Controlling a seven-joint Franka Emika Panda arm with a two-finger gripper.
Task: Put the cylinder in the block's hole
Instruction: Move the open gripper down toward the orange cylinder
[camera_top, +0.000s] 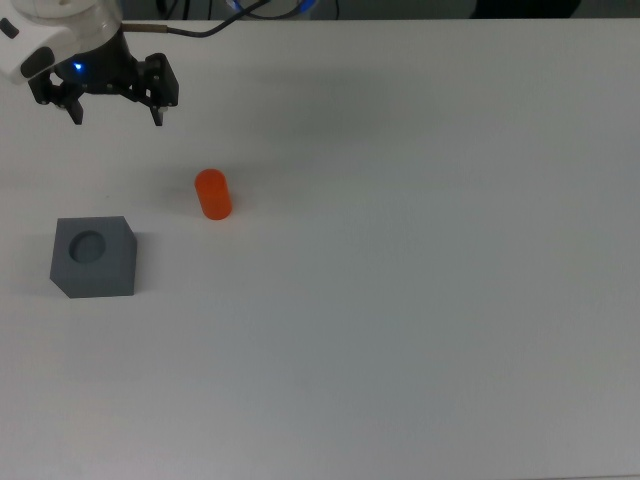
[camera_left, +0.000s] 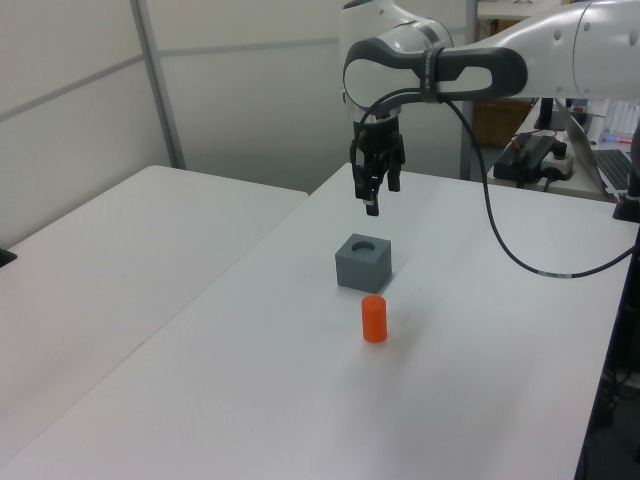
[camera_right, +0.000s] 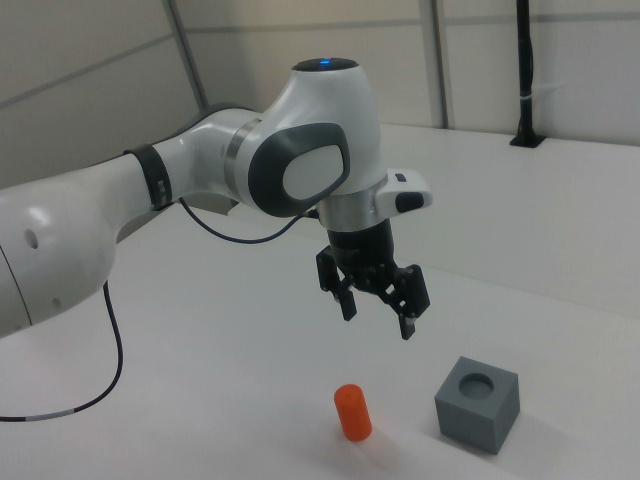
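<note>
From my remote station I saw the black two-finger gripper (camera_right: 377, 314) hanging in the air above the white table (camera_top: 420, 300), its fingers spread apart and holding nothing. The small smooth orange-red cylinder (camera_top: 212, 194) stood upright on the table, just beside the matte grey cube-shaped block (camera_top: 94, 256) but not touching it, with the block's round hole facing up and unfilled. The top view gave me the flat layout: the gripper sat toward the top view's upper left, with the cylinder below it and the block lower still toward the top view's left, but that view cut off nearly all of the white arm. Only the left view and the right view showed me that the gripper was well clear of the tabletop, and they also showed the black cable (camera_left: 500, 235) looping down from the arm. I could not see the bottom of the hole in any view
</note>
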